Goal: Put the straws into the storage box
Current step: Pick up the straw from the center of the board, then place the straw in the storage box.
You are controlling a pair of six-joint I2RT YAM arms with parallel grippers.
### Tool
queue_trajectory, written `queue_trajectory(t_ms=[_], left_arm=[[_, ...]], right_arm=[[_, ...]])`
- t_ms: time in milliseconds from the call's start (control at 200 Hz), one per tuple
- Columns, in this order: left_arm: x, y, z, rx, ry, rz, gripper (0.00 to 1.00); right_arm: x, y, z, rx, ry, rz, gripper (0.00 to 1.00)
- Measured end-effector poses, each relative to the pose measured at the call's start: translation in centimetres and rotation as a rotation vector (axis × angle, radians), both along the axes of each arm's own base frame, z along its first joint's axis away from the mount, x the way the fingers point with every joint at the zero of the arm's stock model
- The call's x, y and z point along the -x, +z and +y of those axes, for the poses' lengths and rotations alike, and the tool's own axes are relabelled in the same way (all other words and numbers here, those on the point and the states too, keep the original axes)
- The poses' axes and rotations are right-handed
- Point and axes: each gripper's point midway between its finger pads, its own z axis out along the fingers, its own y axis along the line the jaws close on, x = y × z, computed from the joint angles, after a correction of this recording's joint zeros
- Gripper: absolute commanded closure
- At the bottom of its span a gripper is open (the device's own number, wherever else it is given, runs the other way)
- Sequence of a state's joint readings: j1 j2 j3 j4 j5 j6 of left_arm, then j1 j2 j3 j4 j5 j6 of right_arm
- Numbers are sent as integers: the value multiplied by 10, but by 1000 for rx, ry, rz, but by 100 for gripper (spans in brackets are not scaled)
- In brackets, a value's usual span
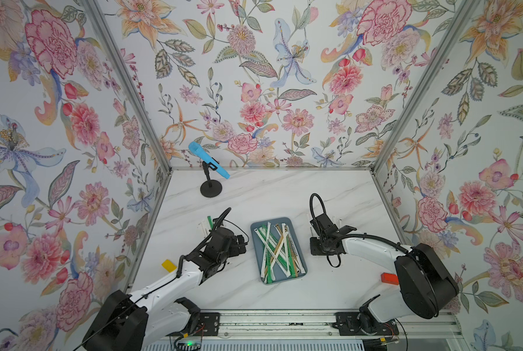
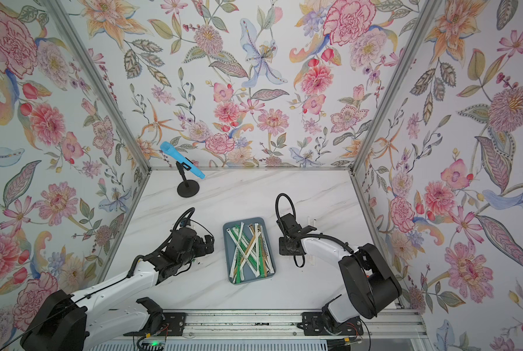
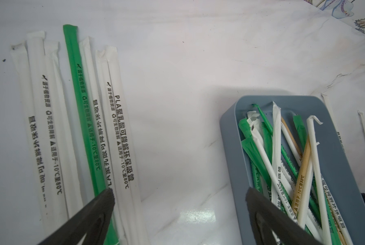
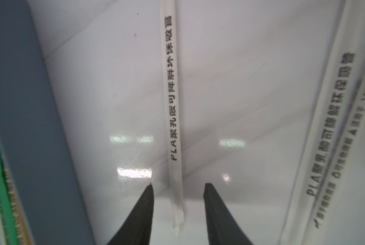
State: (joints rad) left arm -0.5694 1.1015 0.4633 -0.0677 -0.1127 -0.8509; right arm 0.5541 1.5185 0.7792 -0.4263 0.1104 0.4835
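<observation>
Right gripper [image 4: 178, 184] is seen partly open, straddling a white straw [image 4: 170, 84] on the table [image 4: 241, 95] beside the storage box [image 4: 29, 106], no contact visible. Left gripper [image 3: 179, 191] is spread wide and empty. In both top views the grippers are hidden under the wrists, and the loose straws [image 1: 208, 221] are mostly covered by the arms.

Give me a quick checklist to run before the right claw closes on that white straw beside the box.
1. Right claw straddles one white straw: ok.
2. Grip made on it: not ok, gaps show on both sides.
3. Neighbouring straws outside the jaws: ok.
4. Box wall clear of the claw: ok.
5. Claw low enough over the table: cannot tell.
6. Left claw open and empty: ok.
</observation>
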Motion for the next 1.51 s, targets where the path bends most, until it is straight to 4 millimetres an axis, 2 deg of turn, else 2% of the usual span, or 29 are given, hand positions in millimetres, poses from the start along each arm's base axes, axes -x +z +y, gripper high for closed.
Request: queue_trajectory(t_ms=[55, 325, 620, 721, 921, 1006, 1116, 1226, 1386, 1446, 1506], left_arm=[[0, 0, 0, -2, -2, -1, 0], [0, -1, 4, -21, 9, -1, 0], [1, 2, 7, -29, 20, -8, 0], [1, 2, 9, -33, 25, -10, 0], [0, 5, 11, -36, 34, -21, 0], [0, 5, 11, -37, 35, -21, 0], [0, 5, 12, -41, 39, -22, 0], [-1, -1, 13, -51, 45, -4, 0], [-2, -10, 17, -71, 58, 35, 0], [-3, -9, 17, -69, 60, 34, 0], [-3, -9, 17, -68, 61, 33, 0]], right_arm=[[0, -6, -1, 16, 7, 10, 72], [-7, -5, 2, 11, 7, -15, 94], [0, 3, 0, -3, 2, -24, 100], [6, 22, 11, -31, 35, -63, 100], [19, 78, 52, -159, 117, -174, 98], [27, 89, 65, -204, 139, -184, 98], [44, 87, 85, -246, 184, -145, 96], [60, 75, 104, -270, 232, -83, 96], [70, 55, 110, -260, 223, -6, 93], [70, 53, 109, -261, 212, 0, 86], [71, 52, 109, -263, 204, 7, 69]])
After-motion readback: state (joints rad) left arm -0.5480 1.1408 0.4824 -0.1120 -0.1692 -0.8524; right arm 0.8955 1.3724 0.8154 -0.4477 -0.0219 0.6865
